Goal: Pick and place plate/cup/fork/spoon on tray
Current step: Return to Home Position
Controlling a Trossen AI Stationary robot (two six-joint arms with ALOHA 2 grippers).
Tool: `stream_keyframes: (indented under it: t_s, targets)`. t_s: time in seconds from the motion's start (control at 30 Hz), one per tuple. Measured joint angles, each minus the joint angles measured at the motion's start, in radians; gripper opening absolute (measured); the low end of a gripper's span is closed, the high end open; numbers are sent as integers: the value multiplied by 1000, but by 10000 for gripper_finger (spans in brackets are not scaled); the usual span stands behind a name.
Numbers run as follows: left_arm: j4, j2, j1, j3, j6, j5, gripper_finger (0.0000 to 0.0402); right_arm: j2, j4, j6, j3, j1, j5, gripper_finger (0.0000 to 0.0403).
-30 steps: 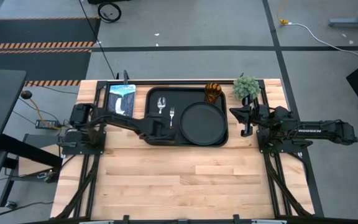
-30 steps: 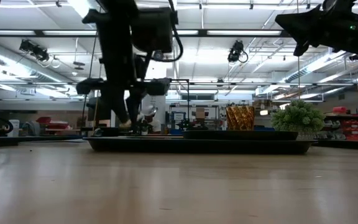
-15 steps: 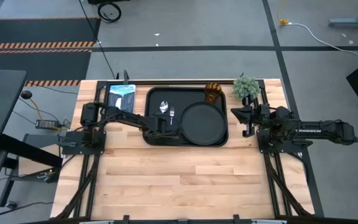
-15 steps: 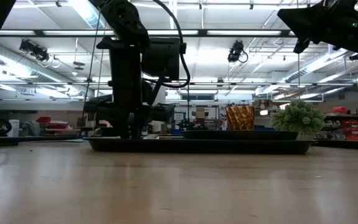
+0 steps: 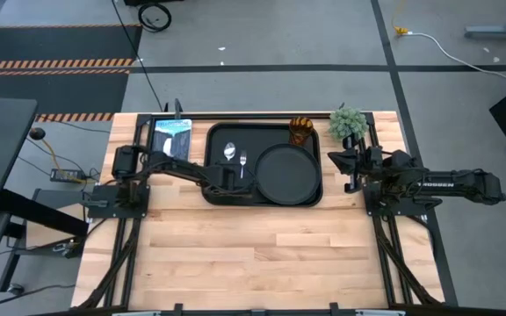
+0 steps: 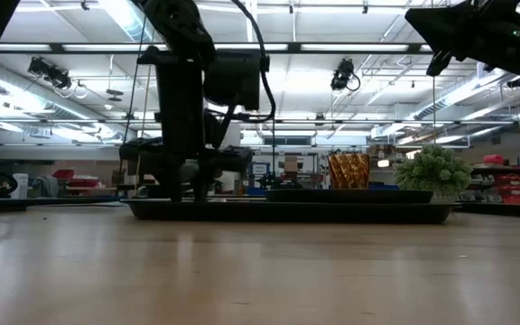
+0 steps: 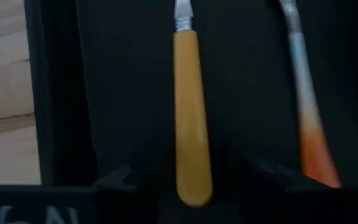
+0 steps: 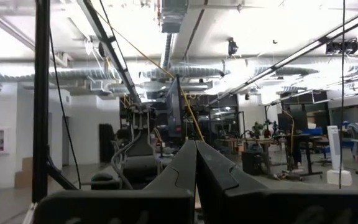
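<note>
The black tray (image 5: pixel 220 195) lies at the table's far middle. On it the round black plate (image 5: pixel 286 173) fills the right half, and the amber cup (image 5: pixel 300 132) stands at the far right corner. The spoon (image 5: pixel 229 151) and the fork (image 5: pixel 243 161) lie side by side on the left half, handles toward the near edge. My left gripper (image 5: pixel 233 172) is low over the tray and open. Its fingers stand on either side of the near end of the spoon's yellow-orange handle (image 7: pixel 191 124), with the fork's orange-red handle (image 7: pixel 312 149) beside it. My right gripper (image 5: pixel 350 167) is shut and empty, raised to the right of the tray.
A small green potted plant (image 5: pixel 348 123) stands at the far right, beyond my right gripper. A blue and white packet (image 5: pixel 172 138) lies at the far left beside the tray. The near half of the wooden table (image 5: pixel 262 254) is bare wood.
My left gripper has gone down onto the tray's left half and a little toward the table's right edge, coming from a tipped stance to upright over the spoon's handle. It has then held about still.
</note>
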Motion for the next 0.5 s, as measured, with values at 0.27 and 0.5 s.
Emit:
stream_keyframes:
  t_s: [0.27, 0.5]
  targets:
    - [-3, -63, -56, 9, 97, -48, 172, -26, -13, 19, 0, -28, -98, 9]
    - [14, -134, -91, 9, 413, -121, 172, -34, -177, 48, 0, -114, -124, 9]
